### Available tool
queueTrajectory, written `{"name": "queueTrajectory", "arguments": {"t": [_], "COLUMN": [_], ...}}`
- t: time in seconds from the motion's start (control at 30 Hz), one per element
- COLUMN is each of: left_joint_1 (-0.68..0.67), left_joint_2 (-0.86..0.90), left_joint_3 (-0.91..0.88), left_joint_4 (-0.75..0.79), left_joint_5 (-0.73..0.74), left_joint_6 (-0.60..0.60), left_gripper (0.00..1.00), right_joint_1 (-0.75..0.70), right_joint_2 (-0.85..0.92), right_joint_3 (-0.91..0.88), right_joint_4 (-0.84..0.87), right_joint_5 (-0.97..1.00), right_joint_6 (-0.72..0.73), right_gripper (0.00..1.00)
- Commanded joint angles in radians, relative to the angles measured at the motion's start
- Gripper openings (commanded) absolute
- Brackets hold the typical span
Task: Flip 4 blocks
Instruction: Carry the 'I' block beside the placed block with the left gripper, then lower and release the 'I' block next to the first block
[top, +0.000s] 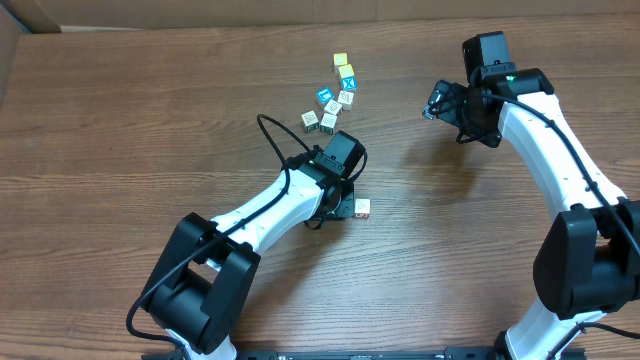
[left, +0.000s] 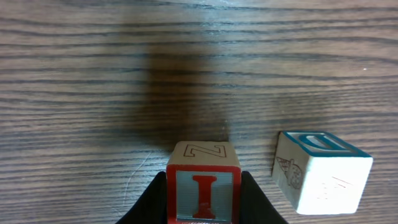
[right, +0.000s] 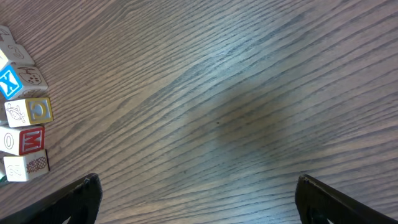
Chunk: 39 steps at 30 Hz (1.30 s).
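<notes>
As the left gripper (left: 203, 200) is pinching the red-lettered I block (left: 203, 186) between narrowly parted jaws, at the middle of the table (top: 120, 120) and just beside a blue-edged cube (left: 320, 174), the flip is likely calling for a clean roll and a square release; the right gripper (right: 199, 193) is hovering wide open, empty.
</notes>
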<state>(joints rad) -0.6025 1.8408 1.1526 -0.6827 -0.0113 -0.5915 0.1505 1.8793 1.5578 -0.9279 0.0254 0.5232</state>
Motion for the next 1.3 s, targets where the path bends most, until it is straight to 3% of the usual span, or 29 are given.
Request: {"name": "queueTrajectory", "arguments": {"t": [0.0, 0.37, 0.43, 0.6, 0.63, 0.83, 1.27], "left_joint_1": [0.006, 0.01, 0.013, 0.03, 0.034, 0.033, 0.033], "left_joint_2": [0.005, -0.006, -0.006, -0.004, -0.003, 0.002, 0.003], "left_joint_3": [0.023, 0.226, 0.257, 0.275, 0.27, 0.165, -0.006], "left_joint_4": [-0.025, -0.163, -0.206, -0.323, -0.346, -0.346, -0.133], "left_joint_5": [0.008, 0.001, 0.0, -0.05, -0.055, -0.074, 0.016], "left_joint_6": [0.033, 0.064, 0.064, 0.06, 0.06, 0.033, 0.006], "left_gripper": [0.24, 0.47, 0.43, 0.08, 0.04, 0.04, 0.04], "right_joint_1": [-0.001, -0.001, -0.001, -0.001, -0.001, -0.001, -0.001], "right_joint_2": [-0.003, -0.003, -0.003, -0.003, -0.003, -0.003, -0.003], "right_joint_3": [0.014, 0.014, 0.014, 0.014, 0.014, 0.014, 0.014], "right_joint_4": [0.002, 0.002, 0.002, 0.002, 0.002, 0.002, 0.002], "right_joint_5": [-0.001, -0.001, -0.001, -0.001, -0.001, -0.001, -0.001], "right_joint_6": [-0.004, -0.004, -0.004, -0.004, -0.004, -0.004, -0.004], "right_gripper": [1.0, 1.0, 1.0, 1.0, 1.0, 1.0, 1.0]}}
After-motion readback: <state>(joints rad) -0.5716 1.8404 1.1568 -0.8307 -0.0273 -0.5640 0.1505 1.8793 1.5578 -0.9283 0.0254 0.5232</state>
